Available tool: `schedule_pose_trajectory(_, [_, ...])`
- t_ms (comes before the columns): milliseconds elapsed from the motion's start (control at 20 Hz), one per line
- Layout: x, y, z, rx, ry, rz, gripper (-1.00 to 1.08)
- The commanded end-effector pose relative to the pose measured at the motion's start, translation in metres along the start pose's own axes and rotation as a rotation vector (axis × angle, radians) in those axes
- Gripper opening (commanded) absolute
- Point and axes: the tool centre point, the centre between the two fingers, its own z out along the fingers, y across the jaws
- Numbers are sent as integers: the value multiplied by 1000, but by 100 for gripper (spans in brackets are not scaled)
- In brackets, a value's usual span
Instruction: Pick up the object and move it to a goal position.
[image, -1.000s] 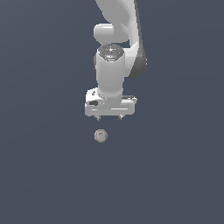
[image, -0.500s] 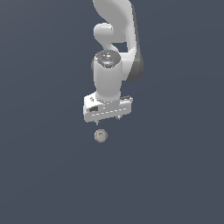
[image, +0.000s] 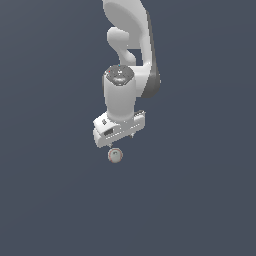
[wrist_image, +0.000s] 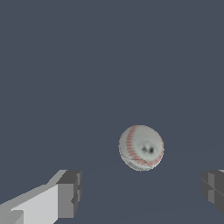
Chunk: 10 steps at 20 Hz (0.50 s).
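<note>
The baseball (wrist_image: 141, 148) is small, round and grey-white, with thin red stitching curving down one side and around its lower edge, and a pair of dark smudges near the middle of its face. It lies on the plain dark slate table (wrist_image: 87, 65).

In the wrist view the two dark-padded fingers (wrist_image: 69, 194) stand spread wide apart, one at each side of the frame, with nothing pinched between them. The ball sits in the open span between them but beyond their tips, touching neither pad, and about as near one finger as the other.

In the exterior view the white Panda arm (image: 127, 60) reaches down from above, its gripper (image: 119, 142) pointing at the table, and the ball (image: 115, 155) shows just below the hand (image: 118, 129), close to the fingertips yet apart from them.
</note>
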Motion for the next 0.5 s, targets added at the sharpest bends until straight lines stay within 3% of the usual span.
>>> schedule_pose_trajectory(0, [-1,2,4,2,-2,-66,100])
schedule_pose_trajectory(450, [-3,10,19,9,-5,-298,100])
